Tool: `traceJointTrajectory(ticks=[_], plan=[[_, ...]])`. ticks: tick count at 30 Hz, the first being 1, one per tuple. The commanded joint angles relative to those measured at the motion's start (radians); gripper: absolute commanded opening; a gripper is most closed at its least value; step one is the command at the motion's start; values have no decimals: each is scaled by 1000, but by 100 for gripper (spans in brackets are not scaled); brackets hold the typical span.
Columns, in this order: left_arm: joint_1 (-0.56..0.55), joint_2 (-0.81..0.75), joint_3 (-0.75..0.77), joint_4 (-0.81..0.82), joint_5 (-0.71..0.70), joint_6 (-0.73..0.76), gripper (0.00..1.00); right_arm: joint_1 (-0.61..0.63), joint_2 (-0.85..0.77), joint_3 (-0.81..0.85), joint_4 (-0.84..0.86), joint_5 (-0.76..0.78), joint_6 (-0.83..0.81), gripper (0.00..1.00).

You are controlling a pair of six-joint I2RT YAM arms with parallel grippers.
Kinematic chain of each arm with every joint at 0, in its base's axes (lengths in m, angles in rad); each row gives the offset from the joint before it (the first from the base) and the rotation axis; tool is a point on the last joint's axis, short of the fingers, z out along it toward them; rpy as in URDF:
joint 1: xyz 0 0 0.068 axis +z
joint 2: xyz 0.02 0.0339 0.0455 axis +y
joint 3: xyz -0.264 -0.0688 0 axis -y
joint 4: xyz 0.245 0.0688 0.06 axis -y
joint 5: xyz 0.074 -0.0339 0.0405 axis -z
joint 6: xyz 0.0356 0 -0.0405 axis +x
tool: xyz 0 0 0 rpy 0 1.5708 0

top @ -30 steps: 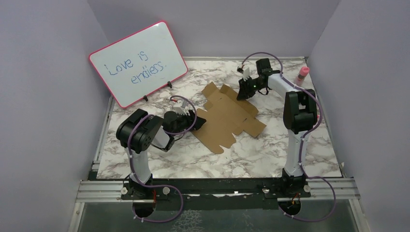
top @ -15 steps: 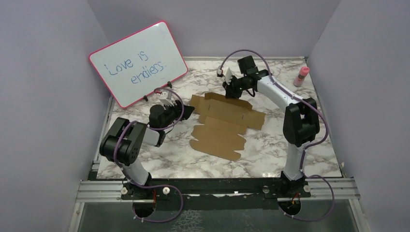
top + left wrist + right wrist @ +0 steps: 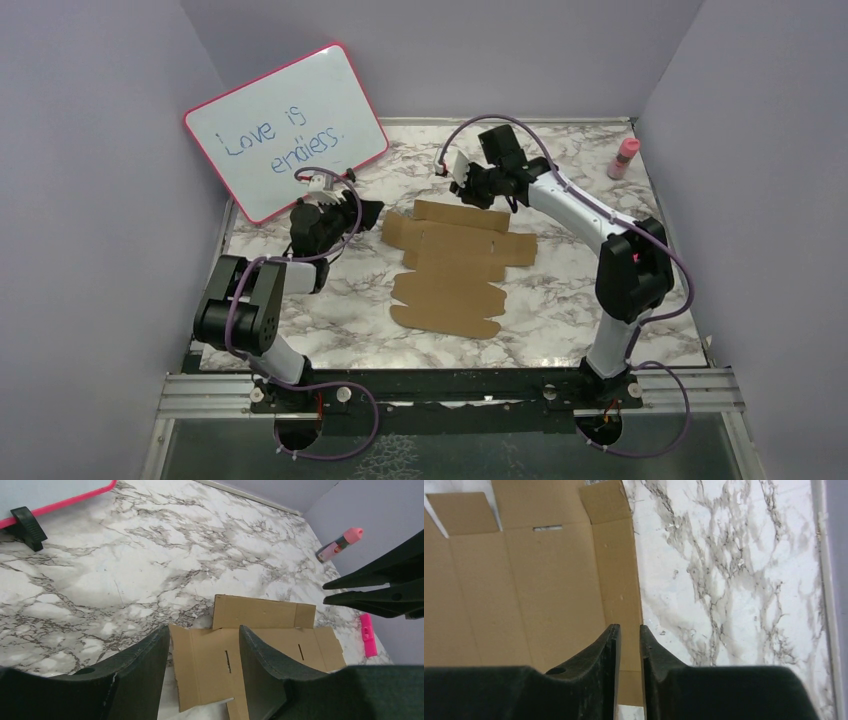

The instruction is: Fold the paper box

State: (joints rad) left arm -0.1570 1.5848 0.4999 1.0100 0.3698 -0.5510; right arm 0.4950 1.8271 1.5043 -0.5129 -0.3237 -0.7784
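The paper box (image 3: 455, 262) is a flat brown die-cut sheet lying on the marble table, with its flaps spread. My left gripper (image 3: 366, 212) is open and empty. It hovers just left of the sheet's far left corner and points at it. In the left wrist view (image 3: 204, 628) the slotted left flap (image 3: 205, 665) shows between the fingers. My right gripper (image 3: 484, 190) is over the sheet's far edge. In the right wrist view (image 3: 628, 627) its jaws are nearly closed with a thin gap and hold nothing. The sheet (image 3: 534, 580) lies flat below.
A pink-framed whiteboard (image 3: 285, 130) stands at the back left, with a black foot (image 3: 27, 522) on the table. A pink bottle (image 3: 627, 156) stands at the back right by the wall. A small pink object (image 3: 367, 635) lies right of the sheet.
The sheet has turned and slid so that it lies square to the table. My left gripper has swung back and left off the sheet. My right gripper has moved left along the far edge.
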Motion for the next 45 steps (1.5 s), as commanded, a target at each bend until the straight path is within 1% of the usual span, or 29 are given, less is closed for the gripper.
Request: traceJointTrajectory(ticks=[1,3,8,10,13,16,18,24,29,33,38,42,45], plan=[[0,-45,-7,-36,72,-54,55,-2,28,9,38,63,-27,31],[-4,-57,-35,-38,83,-82,55,-9,73,57,-4,43,-24,37],[-36,-106,-108,-76,87,-121,55,-51,203,198,-112,-62,-1,51],[-66,-129,-125,-111,84,-118,55,-71,244,240,-135,-118,-1,54],[-136,-157,-137,-172,76,-107,55,-99,306,306,-185,-204,-2,55],[-225,-187,-150,-230,51,-90,55,-123,372,383,-254,-300,-10,56],[-276,-214,-164,-264,26,-79,55,-132,413,418,-286,-335,-16,56],[-402,-285,-182,-374,-43,-20,55,-162,525,525,-383,-444,-28,55],[-482,-280,-162,-434,-81,27,55,-174,567,567,-429,-526,-39,54],[-524,-229,-139,-448,-102,57,55,-174,596,575,-455,-550,-41,52],[-536,-175,-131,-448,-126,68,55,-174,625,576,-473,-558,-45,47],[-538,-162,-130,-449,-141,75,54,-174,633,579,-473,-556,-45,42],[-539,-152,-129,-448,-147,77,53,-174,636,582,-479,-549,-48,36]])
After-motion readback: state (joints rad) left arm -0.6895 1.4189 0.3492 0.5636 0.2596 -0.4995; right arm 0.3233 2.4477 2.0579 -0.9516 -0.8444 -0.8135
